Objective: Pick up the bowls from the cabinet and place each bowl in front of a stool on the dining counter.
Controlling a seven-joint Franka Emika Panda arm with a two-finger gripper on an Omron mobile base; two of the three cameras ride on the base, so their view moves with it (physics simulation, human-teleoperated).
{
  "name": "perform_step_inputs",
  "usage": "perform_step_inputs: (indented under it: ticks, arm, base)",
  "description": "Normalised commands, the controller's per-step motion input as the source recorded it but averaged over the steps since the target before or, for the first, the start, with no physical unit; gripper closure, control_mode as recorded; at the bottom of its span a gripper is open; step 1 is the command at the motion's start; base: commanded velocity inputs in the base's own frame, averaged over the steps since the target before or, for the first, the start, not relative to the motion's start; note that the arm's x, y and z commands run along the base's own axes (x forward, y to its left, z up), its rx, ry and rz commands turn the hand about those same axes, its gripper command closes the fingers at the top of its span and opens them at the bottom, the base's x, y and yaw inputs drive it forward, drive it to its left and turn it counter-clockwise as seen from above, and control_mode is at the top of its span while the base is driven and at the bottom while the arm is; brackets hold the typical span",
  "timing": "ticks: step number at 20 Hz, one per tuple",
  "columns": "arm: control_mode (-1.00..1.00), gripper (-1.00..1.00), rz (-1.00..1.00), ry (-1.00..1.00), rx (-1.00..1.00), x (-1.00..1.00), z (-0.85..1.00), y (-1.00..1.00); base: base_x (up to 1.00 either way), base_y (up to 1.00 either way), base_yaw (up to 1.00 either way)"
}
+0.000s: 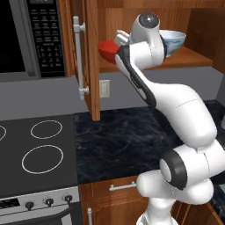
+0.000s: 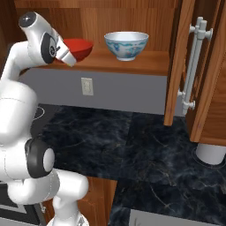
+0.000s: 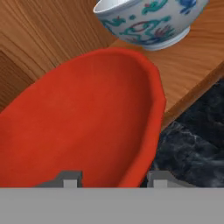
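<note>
The red bowl (image 3: pixel 87 118) sits at the left end of the open cabinet's shelf (image 2: pixel 132 64), its rim reaching out past the shelf's front edge. My gripper (image 3: pixel 114 178) is open at the red bowl, one fingertip inside the rim and one outside. In the base views my hand hides part of the red bowl (image 1: pixel 107 50) (image 2: pixel 79 47). The white bowl (image 2: pixel 126 45) (image 3: pixel 146 19) with blue-green pattern stands upright on the shelf to the right, apart from the red one. The stool and the dining counter are out of view.
The cabinet door (image 1: pixel 90 57) with its silver bar handle (image 1: pixel 78 57) stands open left of my hand. A second door (image 2: pixel 178 62) hangs open on the right. Below lie the black worktop (image 1: pixel 118 140) and a stove; a microwave (image 1: pixel 26 35) is up at the left.
</note>
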Motion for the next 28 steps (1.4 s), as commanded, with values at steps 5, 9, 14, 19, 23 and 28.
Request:
perform_step_inputs:
  ticks: [5,9,14,19,23,28]
  arm:
    - [-1.0,1.0,0.16,-0.07,0.12,-1.0,0.0,-0.14]
    - [-1.0,1.0,0.21,-0.09,0.21,-1.0,0.1,-0.45]
    - [-1.0,1.0,0.16,-0.07,0.15,-1.0,0.22,-0.42]
    - [-1.0,1.0,0.06,-0.01,0.01,-0.86,0.0,-0.04]
    - [-1.0,1.0,0.0,0.04,-0.02,-0.62,-0.01,0.0]
    - [-1.0,1.0,0.0,0.04,-0.01,-0.69,0.0,-0.07]
  base:
    - [0.0,0.0,0.0]
    - [0.0,0.0,0.0]
    - [0.0,0.0,0.0]
    - [0.0,0.0,0.0]
    - [0.0,0.0,0.0]
    - [0.0,0.0,0.0]
